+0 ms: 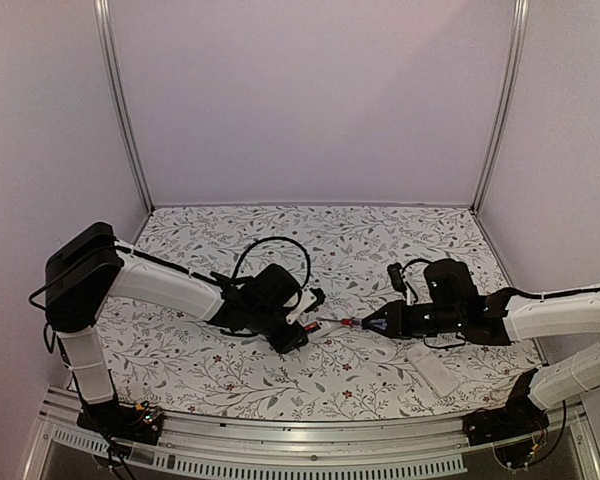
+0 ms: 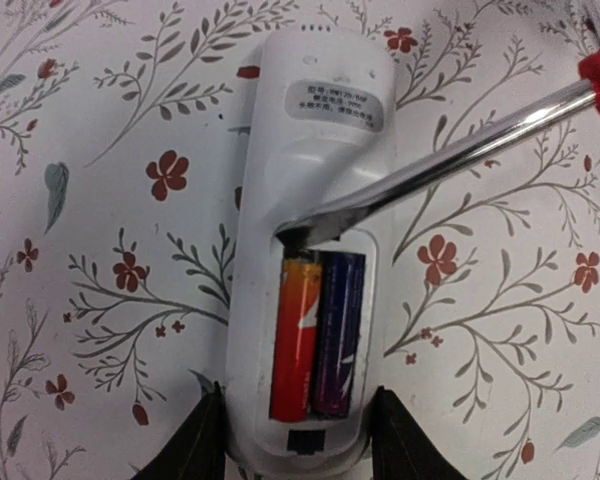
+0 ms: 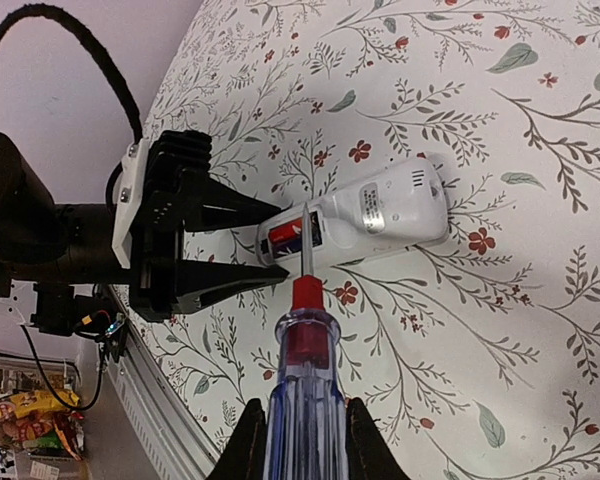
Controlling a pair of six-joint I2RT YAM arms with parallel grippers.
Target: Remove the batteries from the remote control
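Note:
The white remote control (image 2: 315,140) lies on the floral cloth with its back up and its recess uncovered. Two batteries (image 2: 318,335) sit side by side in the recess, one red-orange and one dark purple. My left gripper (image 2: 300,448) is shut on the remote's near end, one finger on each side. My right gripper (image 3: 305,435) is shut on the red-and-blue handle of a screwdriver (image 3: 305,380). The screwdriver's steel shaft (image 2: 450,160) slants in from the right. Its tip rests at the recess's far end, against the end of the red-orange battery.
A flat white rectangular plate (image 1: 435,370) lies on the cloth near the right arm's base. The left arm's black cable (image 1: 275,245) loops above the gripper. Pale walls with metal posts (image 1: 120,110) enclose the table, and a metal rail (image 1: 310,435) runs along the front edge.

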